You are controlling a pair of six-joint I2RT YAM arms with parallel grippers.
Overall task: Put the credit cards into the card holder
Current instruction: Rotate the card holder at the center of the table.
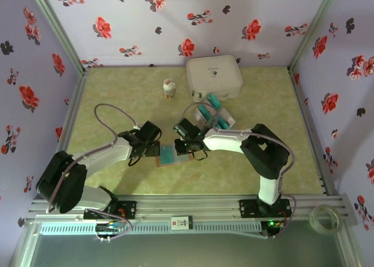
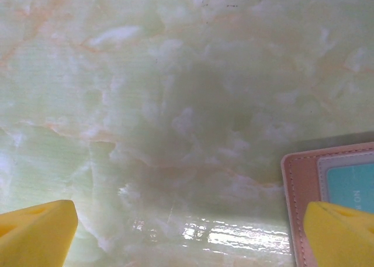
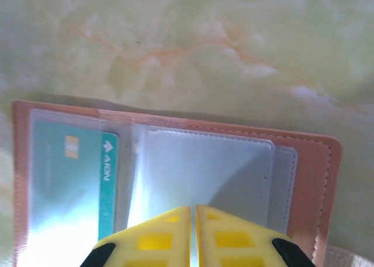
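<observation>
Hanging wide open and empty, the left gripper (image 2: 190, 229) sits just left of the card holder (image 1: 171, 156), which lies unfolded on the table (image 1: 117, 103) toward its near edge, about midway across. One credit card (image 3: 64, 185) is already in its left pocket; the clear pockets beside it look vacant. Over the holder hovers the right gripper (image 3: 193, 226), fingers pressed together on nothing visible. The remaining credit cards (image 1: 211, 112) lie heaped further right, by the white case (image 1: 214, 76), so I judge the task barely begun
</observation>
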